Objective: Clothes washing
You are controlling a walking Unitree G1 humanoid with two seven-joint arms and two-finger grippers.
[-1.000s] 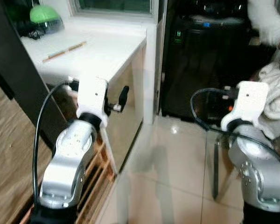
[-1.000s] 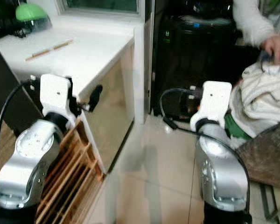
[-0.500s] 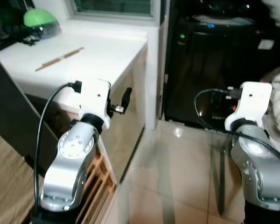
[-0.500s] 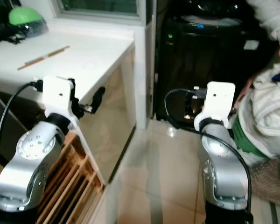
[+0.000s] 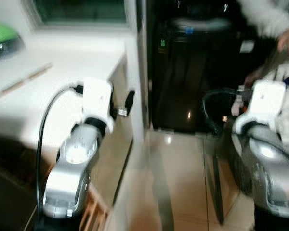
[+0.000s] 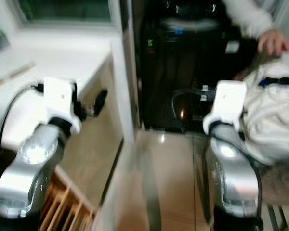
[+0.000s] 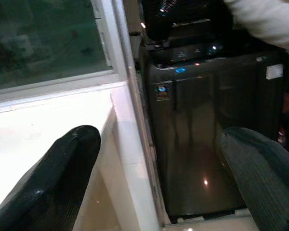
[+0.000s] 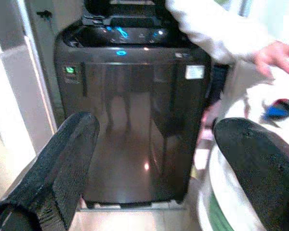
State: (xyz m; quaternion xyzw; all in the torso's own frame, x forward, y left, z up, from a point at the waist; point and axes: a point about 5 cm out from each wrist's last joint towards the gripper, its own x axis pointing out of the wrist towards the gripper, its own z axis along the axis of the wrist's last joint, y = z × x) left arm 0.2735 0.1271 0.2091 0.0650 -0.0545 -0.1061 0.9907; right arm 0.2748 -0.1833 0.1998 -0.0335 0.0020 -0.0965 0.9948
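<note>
A black top-loading washing machine point(image 5: 192, 72) stands ahead with its lid up and panel lights on. A pile of white clothes point(image 6: 274, 115) lies at the right, over something green point(image 8: 216, 211). A person's hand point(image 6: 274, 41) and white sleeve point(image 8: 207, 33) reach above the pile. My left gripper point(image 7: 164, 154) is raised beside the white counter, open and holding nothing, and faces the machine point(image 7: 207, 120). My right gripper point(image 8: 156, 144) is open and holding nothing too, and points at the machine's front point(image 8: 130, 106) just left of the clothes.
A white counter point(image 5: 48, 86) at the left carries a thin wooden stick point(image 5: 21, 79) and a green object point(image 5: 2, 38), under a dark window point(image 7: 43, 38). A white post point(image 5: 137, 72) stands between counter and machine. Glossy beige floor tiles point(image 5: 183, 173) lie in front.
The whole picture has shifted left and blurred, so the camera has turned right. The machine sits more central. The person's hand is still above the clothes. Both arms keep their pose.
</note>
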